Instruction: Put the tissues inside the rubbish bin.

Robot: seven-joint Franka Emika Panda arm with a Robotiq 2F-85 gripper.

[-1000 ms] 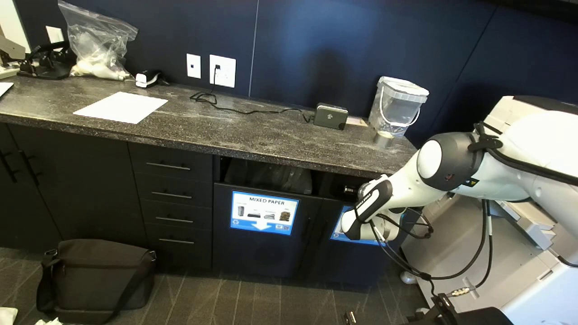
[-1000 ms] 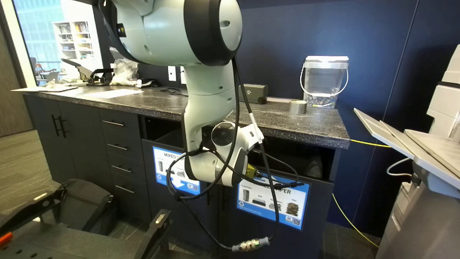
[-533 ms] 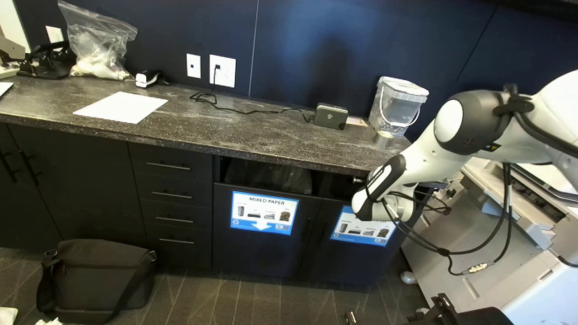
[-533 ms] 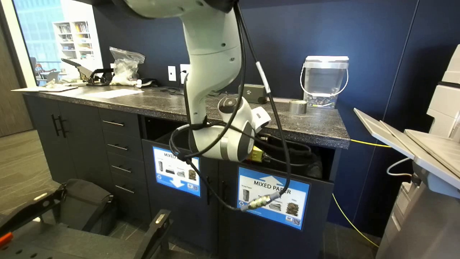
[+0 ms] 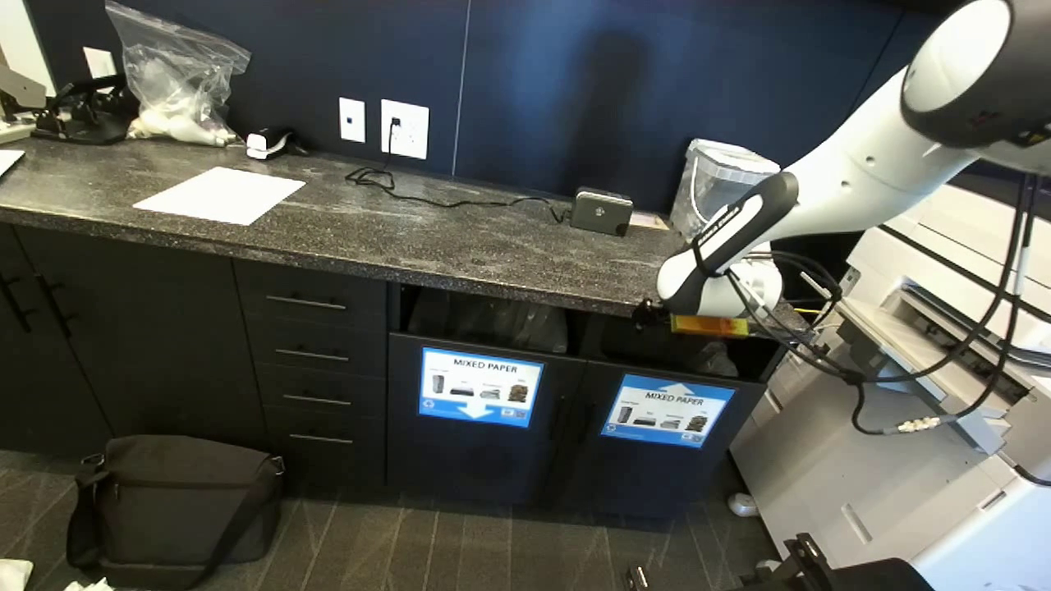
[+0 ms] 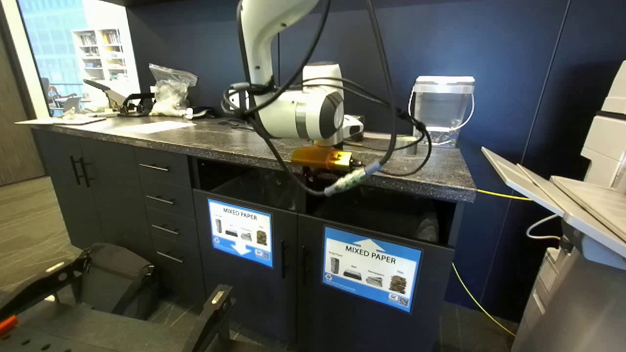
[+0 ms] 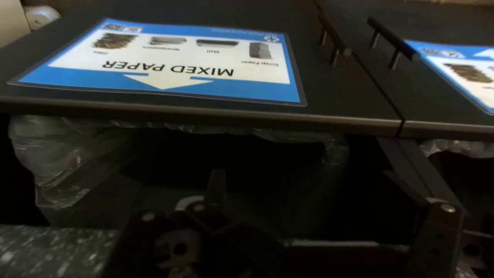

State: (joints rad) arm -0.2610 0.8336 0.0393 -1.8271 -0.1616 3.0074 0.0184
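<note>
Fingers point(image 7: 217, 187) here, two of them, and they're spread wide apart. Below them we count two plastic liners point(image 7: 58, 158), two signs point(image 7: 173, 63), two door handles point(image 7: 334, 36). Behind them, toward the wall point(image 6: 508, 73), one clear bucket point(image 6: 440, 107) stands on the counter point(image 6: 445, 171). And far off from the fingers, beyond one paper sheet point(image 6: 156, 127) and one plastic bag point(image 6: 171, 98), sit what look like the tissues point(image 6: 73, 115), too small to count or be sure of.
</note>
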